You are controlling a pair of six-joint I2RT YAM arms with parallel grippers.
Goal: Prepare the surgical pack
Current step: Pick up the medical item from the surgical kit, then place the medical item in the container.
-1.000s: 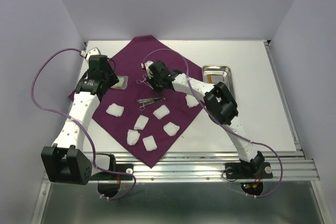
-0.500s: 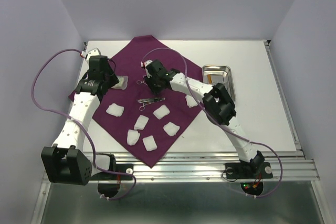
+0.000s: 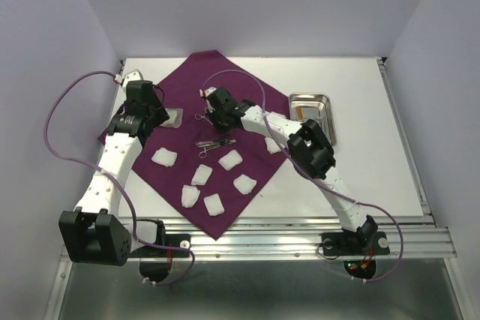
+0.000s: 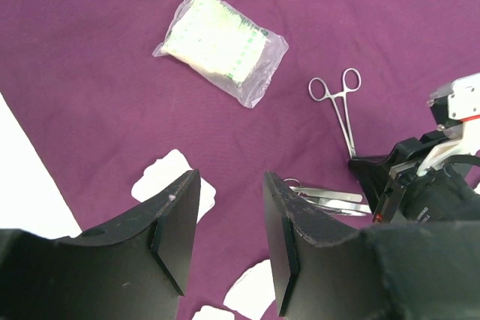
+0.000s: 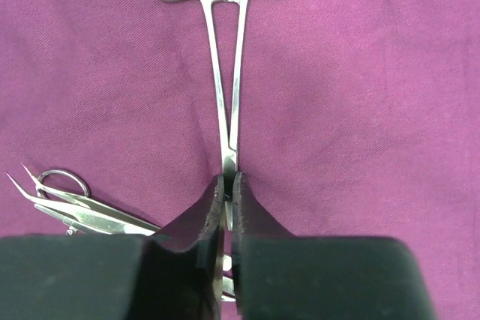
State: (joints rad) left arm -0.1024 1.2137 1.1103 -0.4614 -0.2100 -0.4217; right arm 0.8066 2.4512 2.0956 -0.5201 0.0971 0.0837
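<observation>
The surgical pack is a large maroon cloth (image 3: 187, 84) spread like a diamond on the white table. Silver forceps (image 5: 225, 58) lie on the cloth (image 5: 360, 95), ring handles pointing away from the wrist camera. My right gripper (image 5: 229, 185) is shut on the forceps' tip end, low against the fabric; from above it (image 3: 213, 118) sits mid-cloth beside the forceps (image 3: 201, 116). My left gripper (image 4: 232, 222) hangs open over the cloth, holding nothing, short of a clear packet (image 4: 221, 41). The top view shows the left gripper (image 3: 156, 115) beside that packet (image 3: 174, 118).
Scissors and tweezers (image 3: 216, 142) lie together on the cloth, near the right gripper's fingers (image 5: 75, 204). Several white gauze pads (image 3: 202, 175) are scattered over the cloth's near half. A shiny steel tray (image 3: 311, 110) stands on the table to the right of the cloth.
The right gripper opened and then closed on the forceps' tip, shifting slightly left. The left arm has stayed still.
</observation>
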